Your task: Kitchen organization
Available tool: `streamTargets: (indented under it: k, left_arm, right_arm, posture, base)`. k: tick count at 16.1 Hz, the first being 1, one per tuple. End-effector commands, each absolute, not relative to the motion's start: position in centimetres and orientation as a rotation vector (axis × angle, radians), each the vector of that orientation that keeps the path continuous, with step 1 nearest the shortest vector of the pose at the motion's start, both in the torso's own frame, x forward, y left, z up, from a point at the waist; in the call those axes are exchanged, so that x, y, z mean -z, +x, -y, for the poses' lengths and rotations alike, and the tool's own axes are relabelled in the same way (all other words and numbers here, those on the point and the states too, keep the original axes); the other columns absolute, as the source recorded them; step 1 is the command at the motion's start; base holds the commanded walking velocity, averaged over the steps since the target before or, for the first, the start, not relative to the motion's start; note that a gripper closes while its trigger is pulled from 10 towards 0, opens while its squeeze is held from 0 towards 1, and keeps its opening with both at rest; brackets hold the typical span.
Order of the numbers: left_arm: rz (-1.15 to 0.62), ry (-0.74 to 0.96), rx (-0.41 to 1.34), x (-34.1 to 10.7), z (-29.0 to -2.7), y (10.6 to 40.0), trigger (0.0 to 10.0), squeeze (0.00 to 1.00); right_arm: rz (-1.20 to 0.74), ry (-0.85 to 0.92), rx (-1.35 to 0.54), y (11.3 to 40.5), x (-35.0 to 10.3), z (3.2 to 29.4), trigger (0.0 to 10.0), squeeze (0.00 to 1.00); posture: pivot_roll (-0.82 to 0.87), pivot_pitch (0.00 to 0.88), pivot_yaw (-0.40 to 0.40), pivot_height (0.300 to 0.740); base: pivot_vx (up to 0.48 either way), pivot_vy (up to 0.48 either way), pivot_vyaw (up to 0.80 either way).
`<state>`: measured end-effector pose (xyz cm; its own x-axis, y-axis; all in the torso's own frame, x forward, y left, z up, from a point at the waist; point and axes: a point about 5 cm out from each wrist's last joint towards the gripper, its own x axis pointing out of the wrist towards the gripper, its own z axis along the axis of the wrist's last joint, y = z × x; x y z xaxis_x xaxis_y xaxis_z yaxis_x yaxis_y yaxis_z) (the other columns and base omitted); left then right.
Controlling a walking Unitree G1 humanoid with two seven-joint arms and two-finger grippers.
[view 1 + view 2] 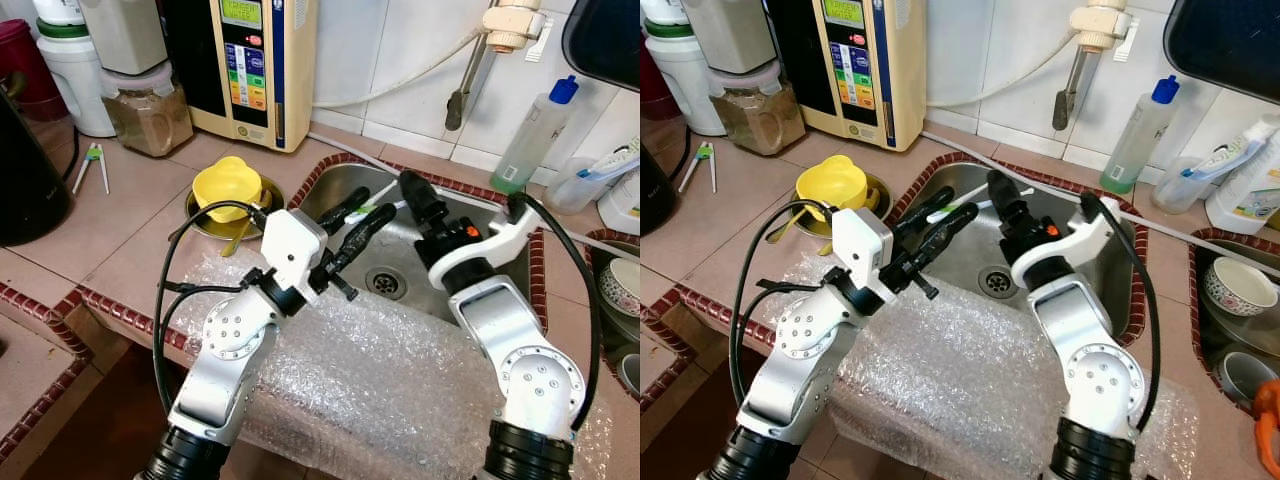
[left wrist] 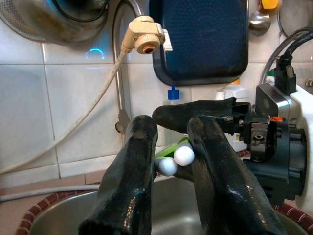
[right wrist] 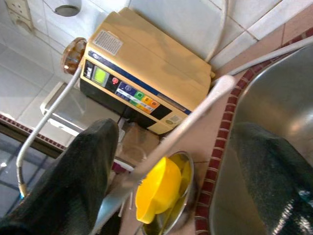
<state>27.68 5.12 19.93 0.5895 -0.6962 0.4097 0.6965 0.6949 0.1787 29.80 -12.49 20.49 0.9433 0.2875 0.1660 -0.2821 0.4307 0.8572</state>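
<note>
Both grippers hang over the steel sink. My left gripper is shut on a pair of thin white sticks joined by a green part; in the left wrist view its two round white ends sit between the black fingers. My right gripper is just to the right of it, pointing forward and to the left. In the right wrist view its fingers stand wide apart, open, with one white stick passing between them. I cannot tell what the sticks are.
A yellow cup sits in a steel dish left of the sink. Bubble wrap covers the counter's front edge. A soap bottle and tap stand behind the sink. A water purifier and jar stand at the back left, bowls at the right.
</note>
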Motion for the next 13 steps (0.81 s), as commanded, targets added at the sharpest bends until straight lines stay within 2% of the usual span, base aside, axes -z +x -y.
streamTargets:
  k: [1,6,13]
  left_arm:
    - [0.481,0.003,0.831,-20.1,-4.7,27.3,0.0,0.0]
    - [0.476,0.0,0.827,-20.0,-4.6,27.3,0.0,0.0]
    - [0.47,0.002,0.817,-19.8,-4.6,27.5,0.0,0.0]
  right_arm:
    - [0.009,1.141,-0.358,30.1,-21.0,12.0,0.0,0.0]
    - [0.011,1.211,-0.38,30.3,-21.7,11.3,0.0,0.0]
    - [0.013,1.292,-0.379,30.4,-22.1,11.6,0.0,0.0]
  posture:
    - [0.01,0.083,-0.061,0.74]
    - [0.01,0.083,-0.061,0.74]
    - [0.01,0.082,-0.061,0.74]
  base:
    - [0.0,0.0,0.0]
    - [0.0,0.0,0.0]
    - [0.0,0.0,0.0]
